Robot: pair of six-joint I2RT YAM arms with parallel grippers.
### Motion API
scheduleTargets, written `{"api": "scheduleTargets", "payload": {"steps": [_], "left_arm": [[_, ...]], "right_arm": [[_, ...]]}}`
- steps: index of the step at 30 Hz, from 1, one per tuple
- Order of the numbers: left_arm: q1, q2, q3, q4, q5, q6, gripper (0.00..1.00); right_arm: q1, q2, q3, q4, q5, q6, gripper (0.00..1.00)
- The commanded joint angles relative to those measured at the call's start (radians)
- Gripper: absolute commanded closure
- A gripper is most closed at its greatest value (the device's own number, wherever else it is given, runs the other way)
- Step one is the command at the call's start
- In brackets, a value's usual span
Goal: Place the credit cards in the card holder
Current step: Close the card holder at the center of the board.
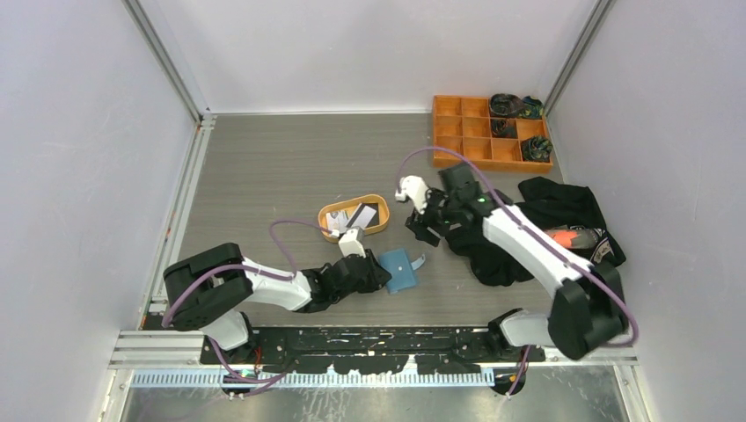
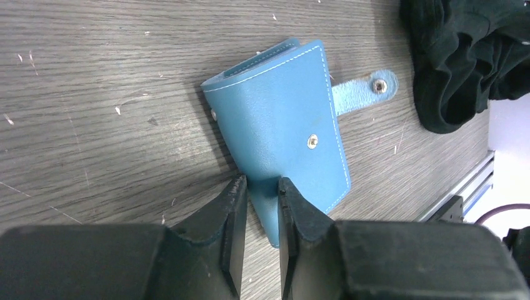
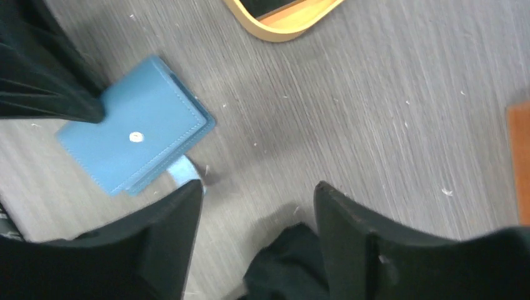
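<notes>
Grey bench [image 1: 264, 176]: folded card holder [image 1: 400, 270] sits near the tray [image 1: 387, 217] of credit cards [image 1: 362, 214]. My left pincer [image 2: 261, 206] nips its corner, right pincer [image 3: 257, 212] wide, empty. Looks light, floppy; I'd grab the fold.

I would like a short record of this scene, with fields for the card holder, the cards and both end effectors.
blue fold-over card holder: folded, lying on the grey table, snap tab unfastened
white and dark flat cards: in the orange oval tray
left end effector: closed on the card holder's edge
right end effector: open, empty, above the table
other: black cloth; orange compartment box
</notes>
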Motion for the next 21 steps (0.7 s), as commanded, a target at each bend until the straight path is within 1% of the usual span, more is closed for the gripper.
{"api": "scheduleTargets", "payload": {"steps": [1,2,3,4,5,6,8,11,15,16,17,18,19,21], "left_arm": [[-0.014,0.016,0.008,-0.032,-0.067,-0.039,0.79],[-0.023,0.015,0.009,-0.037,-0.084,-0.050,0.79],[-0.033,0.015,0.009,-0.039,-0.106,-0.059,0.79],[-0.042,0.014,0.010,-0.042,-0.127,-0.068,0.79],[-0.054,0.014,0.015,-0.060,-0.155,-0.086,0.80],[-0.062,0.014,0.024,-0.083,-0.176,-0.102,0.79],[-0.085,0.018,0.046,-0.135,-0.222,-0.131,0.79],[-0.116,0.032,0.082,-0.197,-0.274,-0.171,0.80],[-0.139,0.052,0.096,-0.195,-0.297,-0.205,0.80],[-0.142,0.058,0.097,-0.189,-0.299,-0.211,0.80],[-0.144,0.064,0.099,-0.187,-0.300,-0.215,0.80],[-0.146,0.068,0.101,-0.188,-0.304,-0.220,0.80],[-0.150,0.071,0.105,-0.188,-0.308,-0.220,0.80],[-0.154,0.074,0.114,-0.199,-0.316,-0.222,0.80]], "right_arm": [[-0.067,-0.125,0.023,-0.138,-0.262,0.168,0.15],[-0.083,-0.114,0.022,-0.152,-0.306,0.210,0.10],[-0.095,-0.091,0.030,-0.181,-0.338,0.230,0.08],[-0.102,-0.063,0.046,-0.213,-0.342,0.252,0.02],[-0.105,-0.033,0.067,-0.239,-0.321,0.287,0.01],[-0.109,-0.003,0.085,-0.262,-0.289,0.321,0.01],[-0.128,0.043,0.120,-0.315,-0.260,0.334,0.01],[-0.154,0.073,0.124,-0.329,-0.223,0.366,0.01],[-0.182,0.106,0.115,-0.341,-0.215,0.381,0.01],[-0.183,0.119,0.118,-0.346,-0.217,0.385,0.02],[-0.183,0.131,0.122,-0.346,-0.222,0.391,0.09],[-0.182,0.147,0.126,-0.349,-0.223,0.400,0.19],[-0.181,0.165,0.133,-0.357,-0.224,0.405,0.26],[-0.182,0.200,0.146,-0.378,-0.232,0.402,0.35]]}}
